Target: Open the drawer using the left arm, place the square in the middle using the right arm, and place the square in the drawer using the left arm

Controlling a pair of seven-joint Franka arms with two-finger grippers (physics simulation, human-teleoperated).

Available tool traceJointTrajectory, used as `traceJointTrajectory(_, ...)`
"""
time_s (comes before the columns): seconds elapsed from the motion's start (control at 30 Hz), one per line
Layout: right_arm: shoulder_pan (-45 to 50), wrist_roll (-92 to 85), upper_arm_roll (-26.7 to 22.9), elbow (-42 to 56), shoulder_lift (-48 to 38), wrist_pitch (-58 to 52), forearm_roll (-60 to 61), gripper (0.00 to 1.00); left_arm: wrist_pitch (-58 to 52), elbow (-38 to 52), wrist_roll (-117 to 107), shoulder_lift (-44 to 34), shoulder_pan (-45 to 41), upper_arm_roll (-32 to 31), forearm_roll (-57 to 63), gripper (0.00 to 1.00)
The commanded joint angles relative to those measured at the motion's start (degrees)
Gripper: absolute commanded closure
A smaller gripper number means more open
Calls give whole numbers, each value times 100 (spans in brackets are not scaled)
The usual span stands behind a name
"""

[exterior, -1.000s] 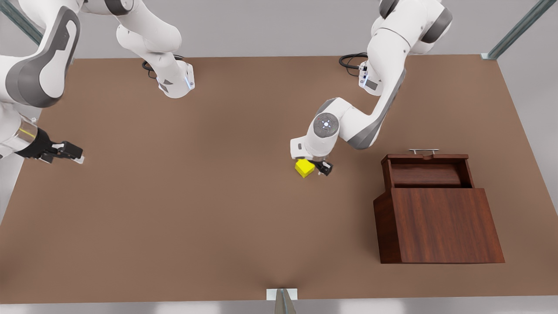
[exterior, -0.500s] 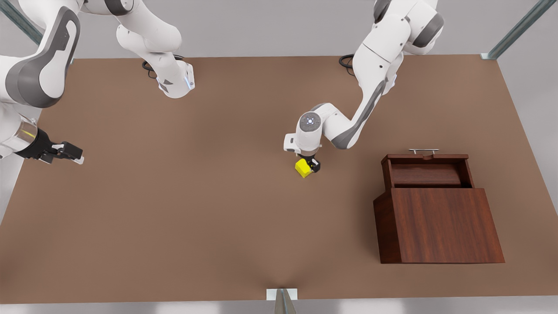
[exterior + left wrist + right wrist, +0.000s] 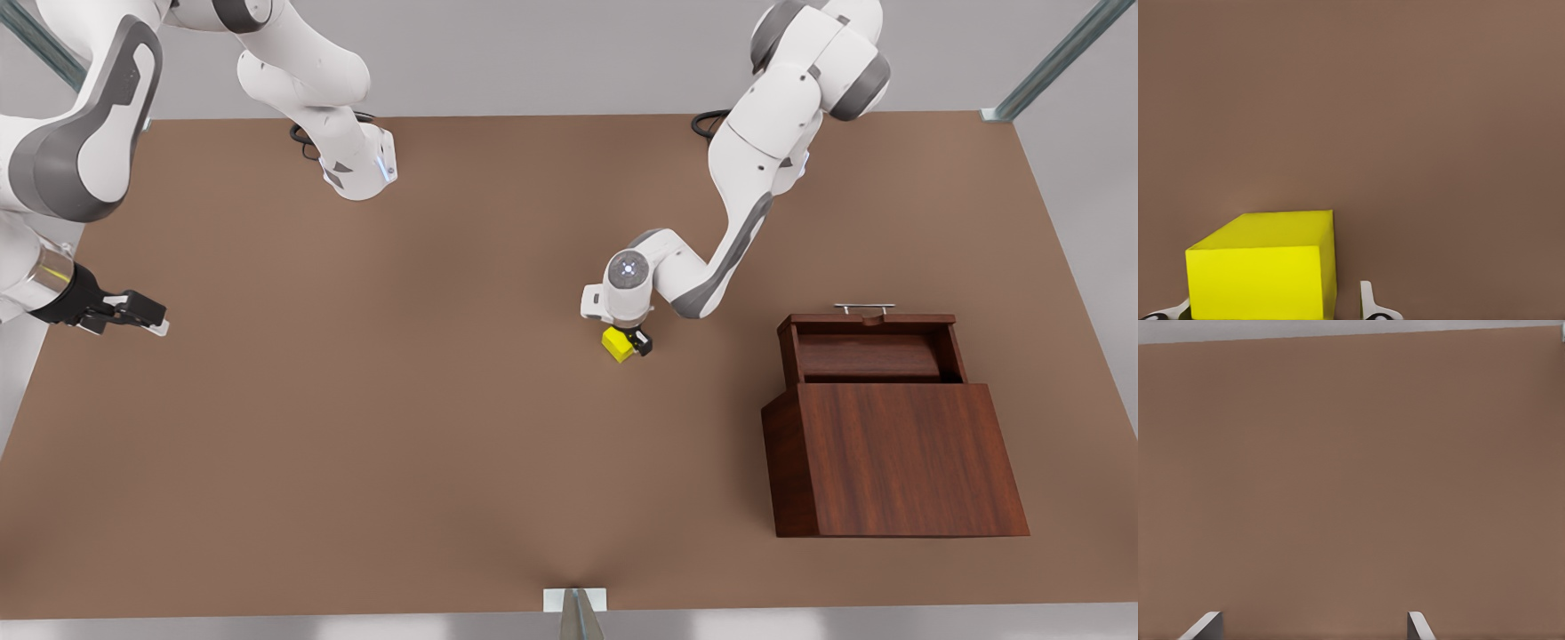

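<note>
The yellow square [image 3: 617, 345] rests on the brown tabletop near the middle [image 3: 498, 356]. My left gripper [image 3: 628, 341] is lowered over it, open. In the left wrist view the square [image 3: 1261, 273] sits between the two fingertips [image 3: 1367, 303], with a gap on one side. The drawer [image 3: 867, 357] is pulled open at the top of the wooden cabinet [image 3: 898, 462], its silver handle [image 3: 862, 308] facing the far edge; it holds nothing. My right gripper [image 3: 147, 318] waits at the front view's left edge, open, its fingertips [image 3: 1417, 625] over bare table.
The cabinet takes up the front view's right side of the table. Both arm bases [image 3: 360, 169] stand along the far edge. A small metal bracket [image 3: 575, 601] sits at the near edge.
The left arm swung its wrist over the square and came down, so the fingers now straddle it. The square and the right gripper stayed put.
</note>
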Motion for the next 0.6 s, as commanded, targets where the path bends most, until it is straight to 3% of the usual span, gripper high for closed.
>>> traceJointTrajectory(0.0,6,-8,-9,-8,0,0,7,0,1,0,0,9,0,0,20,14)
traceJointTrajectory(0.1,15,-8,0,1,8,0,-1,0,-8,-8,-35,10,9,0,275,30)
traceJointTrajectory(0.43,-3,1,0,1,26,26,25,0,-87,53,-70,-87,18,0,275,33)
traceJointTrajectory(0.57,15,1,0,1,17,18,51,0,-834,167,-9,-807,53,9,161,33)
